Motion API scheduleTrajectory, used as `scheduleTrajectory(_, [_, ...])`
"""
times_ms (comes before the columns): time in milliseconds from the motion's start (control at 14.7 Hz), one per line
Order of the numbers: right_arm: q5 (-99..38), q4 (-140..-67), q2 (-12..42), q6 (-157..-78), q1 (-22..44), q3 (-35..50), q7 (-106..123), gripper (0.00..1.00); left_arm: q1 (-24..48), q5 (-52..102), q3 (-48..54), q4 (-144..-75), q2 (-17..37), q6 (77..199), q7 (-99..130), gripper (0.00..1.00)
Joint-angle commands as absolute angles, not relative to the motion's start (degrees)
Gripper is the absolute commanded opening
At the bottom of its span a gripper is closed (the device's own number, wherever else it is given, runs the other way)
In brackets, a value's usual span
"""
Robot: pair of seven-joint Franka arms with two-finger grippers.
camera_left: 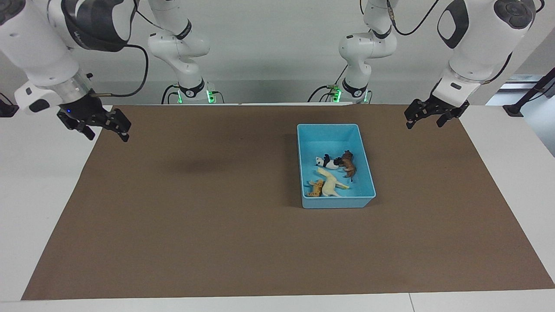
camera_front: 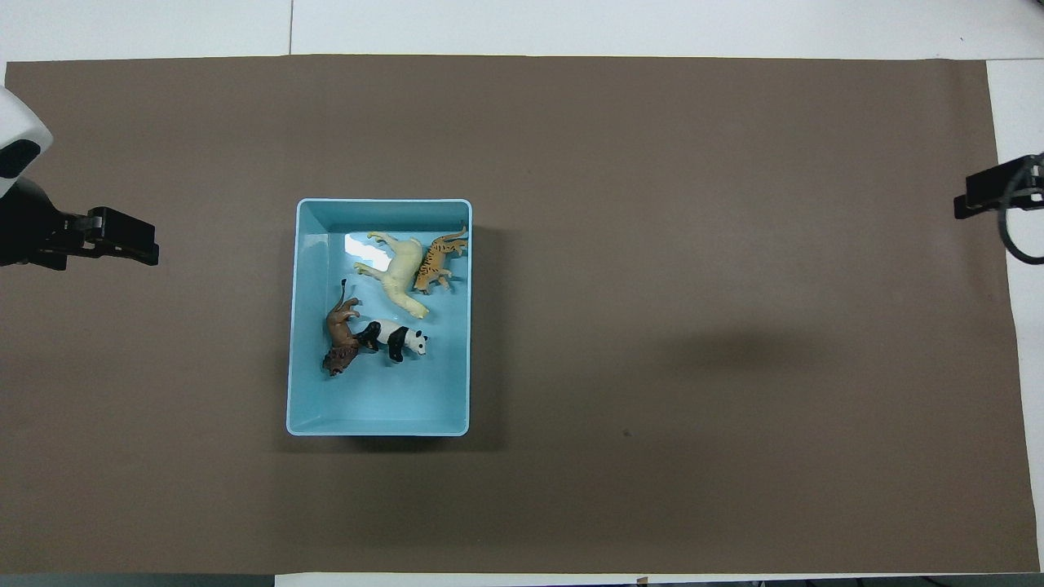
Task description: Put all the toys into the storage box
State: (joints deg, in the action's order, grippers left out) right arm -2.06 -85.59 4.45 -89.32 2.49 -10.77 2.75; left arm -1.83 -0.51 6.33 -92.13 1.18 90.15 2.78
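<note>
Four small moulded figurines, tiger [camera_front: 439, 261], horse [camera_front: 395, 272], brown animal [camera_front: 340, 338] and panda [camera_front: 396, 340], are lying inside the smooth rectangular light-blue storage box [camera_front: 379, 408]. The left gripper [camera_left: 426, 116] and right gripper [camera_left: 106, 126] are hanging over the brown mat's [camera_front: 693, 326] end edges, empty with fingers spread.

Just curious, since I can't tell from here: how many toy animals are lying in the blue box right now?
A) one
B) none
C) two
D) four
D: the tiger, horse, brown animal and panda all lie inside the storage box.
</note>
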Motion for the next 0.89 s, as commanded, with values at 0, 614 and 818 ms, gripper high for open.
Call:
scheduleTrajectory(0, [-1.50, -89.56, -2.01, -85.10, 0.62, -9.14, 4.13, 1.00, -1.67, -1.41, 6.42, -92.90, 0.62, 90.26, 2.20, 1.00])
scheduleTrajectory(614, [2.99, -89.65, -3.25, -85.07, -2.63, -6.06, 4.75, 1.00, -1.67, -1.41, 6.42, -93.16, 0.44, 90.35, 2.20, 1.00])
scheduleTrajectory(818, [2.90, -89.38, -3.25, -84.38, -2.64, -6.06, 4.75, 1.00, -1.67, -1.41, 6.33, -93.16, 0.35, 90.35, 2.37, 1.00])
